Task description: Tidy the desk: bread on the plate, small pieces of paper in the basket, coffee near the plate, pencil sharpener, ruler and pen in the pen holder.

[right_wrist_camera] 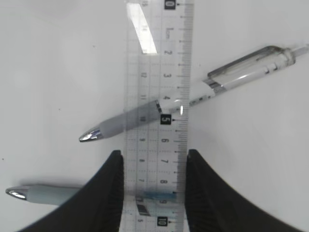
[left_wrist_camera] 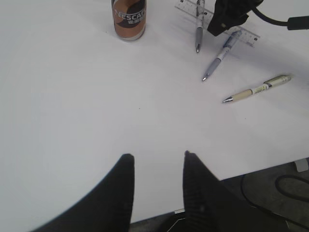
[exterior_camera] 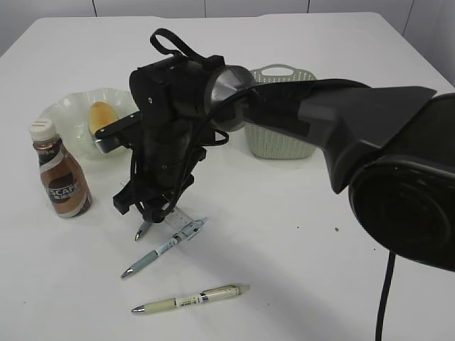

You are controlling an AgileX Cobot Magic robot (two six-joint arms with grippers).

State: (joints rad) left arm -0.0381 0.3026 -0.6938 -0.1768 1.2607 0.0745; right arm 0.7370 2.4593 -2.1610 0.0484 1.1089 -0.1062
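Observation:
My right gripper [right_wrist_camera: 154,154] is shut on the clear ruler [right_wrist_camera: 157,72], one finger against each long edge. The ruler lies across a grey-grip pen [right_wrist_camera: 231,72], and a second pen [right_wrist_camera: 43,194] runs under it near the jaws. In the exterior view that gripper [exterior_camera: 160,213] is down at the desk over the ruler [exterior_camera: 186,222]. My left gripper [left_wrist_camera: 157,157] hangs open over bare desk, nothing between its fingers. The bread [exterior_camera: 102,114] sits on the plate [exterior_camera: 71,106], with the coffee [exterior_camera: 60,174] in front. The basket [exterior_camera: 281,138] stands behind. Pen holder, pencil sharpener and paper are out of view.
A third pen, cream-coloured [exterior_camera: 192,298], lies near the front of the desk, just past a blue-grey pen [exterior_camera: 153,257]. The right arm's dark body fills the right side of the exterior view. The desk's front edge [left_wrist_camera: 251,164] runs close behind my left gripper.

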